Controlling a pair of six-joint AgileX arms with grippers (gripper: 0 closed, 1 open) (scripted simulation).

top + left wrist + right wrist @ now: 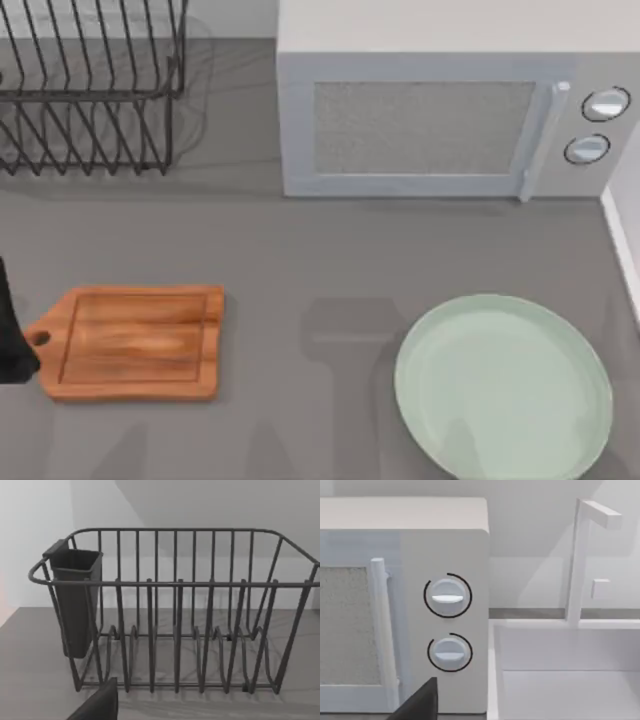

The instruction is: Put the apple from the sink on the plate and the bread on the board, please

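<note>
The reddish-brown board (135,342) lies flat at the table's front left, its handle pointing left. The pale green plate (503,385) sits at the front right with nothing on it. The white sink (560,680) lies right of the microwave, and the part of its basin I can see holds nothing. The apple and the bread are out of view. My left arm (10,330) stands at the table's left edge beside the board's handle. A dark part of my left gripper (97,705) faces the dish rack. A dark part of my right gripper (417,702) faces the microwave's knobs.
A dark wire dish rack (90,90) with a cutlery cup (75,600) stands at the back left. A white microwave (440,110) with its door shut fills the back middle and right. A white faucet (580,560) rises behind the sink.
</note>
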